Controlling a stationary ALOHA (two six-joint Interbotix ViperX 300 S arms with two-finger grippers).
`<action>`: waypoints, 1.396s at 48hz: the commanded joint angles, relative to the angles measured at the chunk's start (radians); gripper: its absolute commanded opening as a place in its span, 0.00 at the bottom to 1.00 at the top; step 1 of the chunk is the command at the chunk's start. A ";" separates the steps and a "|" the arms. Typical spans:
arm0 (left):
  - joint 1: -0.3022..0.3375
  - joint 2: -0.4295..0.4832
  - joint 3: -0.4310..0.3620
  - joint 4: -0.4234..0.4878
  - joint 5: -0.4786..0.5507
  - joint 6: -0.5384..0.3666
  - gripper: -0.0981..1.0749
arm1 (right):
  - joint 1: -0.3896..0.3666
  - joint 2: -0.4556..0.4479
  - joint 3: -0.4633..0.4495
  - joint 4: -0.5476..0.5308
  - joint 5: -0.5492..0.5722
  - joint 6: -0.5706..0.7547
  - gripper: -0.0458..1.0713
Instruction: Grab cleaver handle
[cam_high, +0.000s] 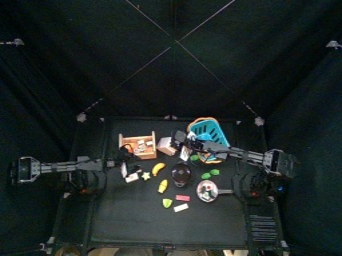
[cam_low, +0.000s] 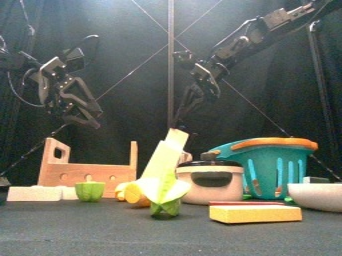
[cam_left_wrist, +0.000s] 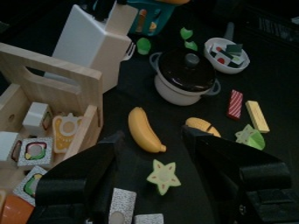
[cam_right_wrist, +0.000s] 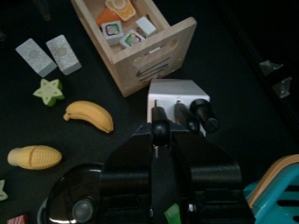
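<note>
The cream knife block stands tilted on the table, with dark knife handles at the top. In the right wrist view the knife block lies just beyond my right gripper (cam_right_wrist: 163, 140), which is shut on the black handle (cam_right_wrist: 159, 129). In the front view that gripper (cam_low: 185, 110) hangs from the arm reaching in from the right. My left gripper (cam_left_wrist: 158, 175) rests at the left with its jaws open over a green star (cam_left_wrist: 163, 177), holding nothing. The knife block also shows far off in the left wrist view.
A wooden crate (cam_low: 87, 165) with small blocks stands left of the knife block. A black pot (cam_low: 211, 182) and a teal basket (cam_low: 267, 165) are on its right. A banana (cam_left_wrist: 146, 129), a yellow block (cam_low: 254, 213) and a bowl (cam_low: 318, 195) lie nearer the front.
</note>
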 joint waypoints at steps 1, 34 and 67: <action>0.005 -0.002 -0.009 -0.002 0.008 0.002 0.86 | 0.003 -0.067 0.008 -0.002 -0.018 -0.002 0.41; 0.009 -0.002 -0.011 -0.002 0.009 0.002 0.86 | 0.009 -0.302 0.227 -0.003 -0.184 -0.002 0.41; 0.008 -0.005 -0.014 0.000 0.009 0.003 0.86 | 0.009 -0.422 0.354 0.025 -0.318 -0.002 0.41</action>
